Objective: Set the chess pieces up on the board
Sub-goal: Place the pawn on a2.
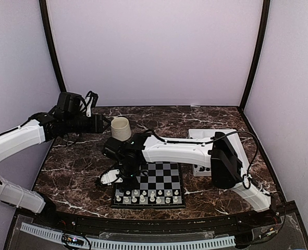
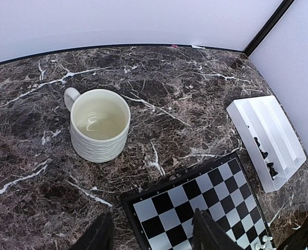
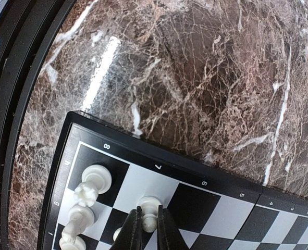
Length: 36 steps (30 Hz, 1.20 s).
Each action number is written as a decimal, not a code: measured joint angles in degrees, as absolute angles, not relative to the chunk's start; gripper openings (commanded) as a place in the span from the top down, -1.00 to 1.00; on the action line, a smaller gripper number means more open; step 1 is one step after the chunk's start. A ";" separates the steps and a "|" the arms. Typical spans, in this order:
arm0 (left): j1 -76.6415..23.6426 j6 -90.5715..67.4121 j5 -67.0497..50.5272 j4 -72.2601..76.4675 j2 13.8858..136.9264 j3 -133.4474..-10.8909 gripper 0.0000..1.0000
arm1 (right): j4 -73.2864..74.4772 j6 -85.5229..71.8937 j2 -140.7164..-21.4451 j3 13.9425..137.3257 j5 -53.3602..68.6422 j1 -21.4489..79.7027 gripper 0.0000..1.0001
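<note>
Obs: right tool (image 3: pixel 149 221) is clamping together on an upright white pawn (image 3: pixel 149 205) directly beneath it, on a light square near the left edge of the board (image 3: pixel 65 156), beside other white pieces (image 3: pixel 94 179). Left tool (image 2: pixel 151 232) is hanging apart, empty, farther off.

mug (image 2: pixel 99 143) upright on marble table (image 2: pixel 169 88) | board (image 2: pixel 164 208) at lower right | black pieces (image 2: pixel 271 169) in white tray (image 2: pixel 246 127)

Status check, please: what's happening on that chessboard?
Right hand shut on a white piece near the board corner. Left hand open, empty, near mug. Other white pieces close beside it.
</note>
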<state>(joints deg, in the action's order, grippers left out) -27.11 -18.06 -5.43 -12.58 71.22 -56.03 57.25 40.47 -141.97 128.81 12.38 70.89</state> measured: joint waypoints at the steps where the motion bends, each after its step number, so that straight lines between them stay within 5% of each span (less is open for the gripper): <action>1: -27.11 -18.06 -5.48 -12.58 71.18 -55.99 -0.08 | 57.25 40.49 -141.97 128.81 12.40 70.89 0.80; 22: -27.11 -18.24 -6.57 -12.56 70.89 -55.61 -0.08 | 57.12 41.60 -143.04 130.50 12.84 71.46 0.85; 36: -27.11 -18.26 -6.55 -12.56 70.43 -55.35 -0.09 | 57.04 42.59 -143.06 130.52 9.10 71.83 0.46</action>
